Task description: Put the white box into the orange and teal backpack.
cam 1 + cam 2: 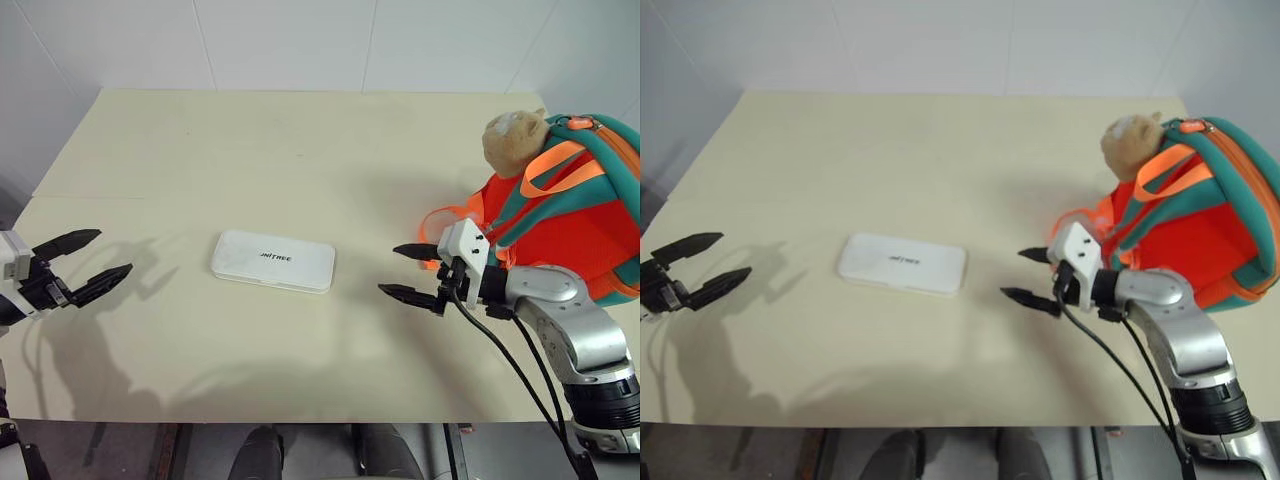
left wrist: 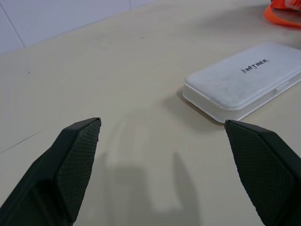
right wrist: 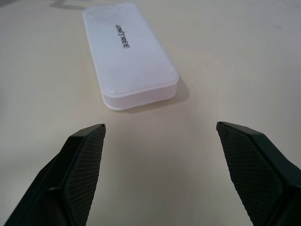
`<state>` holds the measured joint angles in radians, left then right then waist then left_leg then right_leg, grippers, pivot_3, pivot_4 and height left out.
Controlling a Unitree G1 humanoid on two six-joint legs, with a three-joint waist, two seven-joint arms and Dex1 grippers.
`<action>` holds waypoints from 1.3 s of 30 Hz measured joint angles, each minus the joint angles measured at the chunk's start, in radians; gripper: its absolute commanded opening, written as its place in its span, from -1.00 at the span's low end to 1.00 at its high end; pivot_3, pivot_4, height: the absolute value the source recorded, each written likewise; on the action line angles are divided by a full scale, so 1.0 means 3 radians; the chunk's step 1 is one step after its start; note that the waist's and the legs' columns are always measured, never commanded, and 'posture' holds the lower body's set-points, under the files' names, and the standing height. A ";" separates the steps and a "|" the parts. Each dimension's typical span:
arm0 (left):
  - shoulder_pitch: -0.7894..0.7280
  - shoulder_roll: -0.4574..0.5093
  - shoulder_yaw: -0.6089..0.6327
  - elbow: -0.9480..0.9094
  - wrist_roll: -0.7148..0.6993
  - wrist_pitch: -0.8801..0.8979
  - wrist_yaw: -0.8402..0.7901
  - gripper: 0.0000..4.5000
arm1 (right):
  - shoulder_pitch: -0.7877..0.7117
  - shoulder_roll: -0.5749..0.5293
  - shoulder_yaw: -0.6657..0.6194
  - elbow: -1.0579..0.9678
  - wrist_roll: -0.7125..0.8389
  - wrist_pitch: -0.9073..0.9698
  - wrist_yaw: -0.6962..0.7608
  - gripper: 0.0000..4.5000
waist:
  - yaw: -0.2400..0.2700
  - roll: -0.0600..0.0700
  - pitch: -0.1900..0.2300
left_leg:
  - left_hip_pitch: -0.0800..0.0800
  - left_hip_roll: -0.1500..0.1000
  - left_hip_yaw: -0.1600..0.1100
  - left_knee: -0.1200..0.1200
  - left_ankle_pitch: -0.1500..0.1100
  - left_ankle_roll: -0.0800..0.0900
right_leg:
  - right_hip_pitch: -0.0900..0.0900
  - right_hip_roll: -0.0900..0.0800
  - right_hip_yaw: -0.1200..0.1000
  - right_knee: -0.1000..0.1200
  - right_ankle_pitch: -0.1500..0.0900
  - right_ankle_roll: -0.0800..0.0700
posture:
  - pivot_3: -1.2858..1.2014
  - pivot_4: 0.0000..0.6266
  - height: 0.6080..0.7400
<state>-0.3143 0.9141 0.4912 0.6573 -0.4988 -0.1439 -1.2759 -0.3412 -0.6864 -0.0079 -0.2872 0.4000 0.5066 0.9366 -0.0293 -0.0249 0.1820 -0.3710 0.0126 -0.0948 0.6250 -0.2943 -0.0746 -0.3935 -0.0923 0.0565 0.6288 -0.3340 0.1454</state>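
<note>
The small bright orange fabric backpack with teal trim runs off the picture's right edge, and its inside cannot be seen.

The white box lies flat mid-table, well apart from the upright orange and teal backpack.

Bare table surrounds the white box on every side; the left gripper and right gripper face it across open tabletop; the orange and teal backpack crowds the right edge, seemingly just behind the right gripper.
</note>
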 measured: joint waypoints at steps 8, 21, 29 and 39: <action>-0.0155 -0.0038 -0.0107 -0.0028 0.0001 0.0038 -0.0011 0.99 | 0.0019 0.0069 0.0012 -0.0109 0.0035 0.0055 -0.0149 1.00 | 0.0001 0.0000 0.0000 | 0.0000 -0.0001 -0.0001 0.0006 0.0000 0.0001 | 0.0003 0.0000 0.0000 0.0002 0.0002 0.0003 | 0.03 -0.52 1.00; -0.0739 -0.0039 -0.0291 0.0481 0.0226 -0.0178 0.0082 0.99 | -0.0003 0.0073 0.0012 -0.0138 -0.0026 0.0061 -0.0319 1.00 | -0.0002 0.0000 0.0000 | -0.0002 -0.0002 -0.0002 0.0008 -0.0001 0.0003 | 0.0003 0.0001 -0.0001 0.0001 0.0003 0.0005 | 0.03 -0.52 1.00; -0.0855 -0.0102 -0.0410 0.0588 0.0347 -0.0178 0.0193 0.99 | -0.0050 0.0114 0.0053 -0.0144 -0.0093 0.0070 -0.0425 1.00 | -0.0002 0.0000 0.0000 | -0.0003 -0.0002 -0.0002 0.0010 -0.0002 0.0003 | 0.0004 0.0001 0.0000 0.0003 0.0004 0.0006 | 0.03 -0.52 1.00; -0.0854 -0.0254 -0.0554 0.0558 0.0379 -0.0068 0.0115 -0.24 | -0.0094 0.0242 0.0274 -0.0084 -0.0307 0.0046 -0.0596 -0.34 | -0.0001 -0.0001 0.0000 | -0.0003 -0.0003 -0.0002 0.0012 -0.0002 0.0003 | 0.0003 0.0001 0.0000 0.0015 0.0004 0.0007 | 0.03 -0.52 1.00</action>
<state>-0.5703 0.8379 0.3249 0.8246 -0.3850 -0.1642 -1.2415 -0.3694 -0.6139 0.0742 -0.3124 0.3079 0.5203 0.7578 -0.0295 -0.0251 0.1819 -0.3719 0.0117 -0.0956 0.6287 -0.2947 -0.0737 -0.3924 -0.0921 0.0563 0.6332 -0.3328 0.1476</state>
